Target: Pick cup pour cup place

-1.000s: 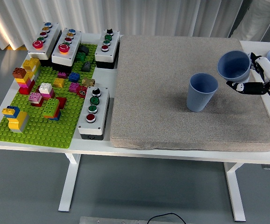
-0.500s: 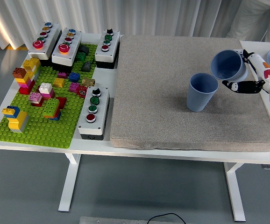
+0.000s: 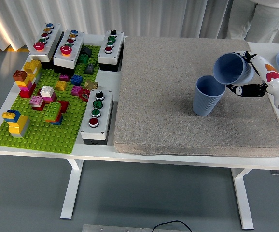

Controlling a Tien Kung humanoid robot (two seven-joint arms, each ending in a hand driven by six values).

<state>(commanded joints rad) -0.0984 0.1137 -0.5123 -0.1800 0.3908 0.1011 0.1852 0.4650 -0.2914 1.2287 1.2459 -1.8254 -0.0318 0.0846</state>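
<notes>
A blue cup (image 3: 232, 68) is clasped in the right hand (image 3: 253, 77), tilted with its mouth toward the lower left, just above a second blue cup (image 3: 208, 95). That cup stands upright on the grey mat (image 3: 178, 116).

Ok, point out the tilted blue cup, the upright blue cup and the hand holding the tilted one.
Tilted blue cup (image 3: 232, 68), head view, on its outer wall.
Upright blue cup (image 3: 207, 100), head view, on its ribbed side.
Right hand (image 3: 253, 77), head view, mid-hand beside the tilted cup.
</notes>
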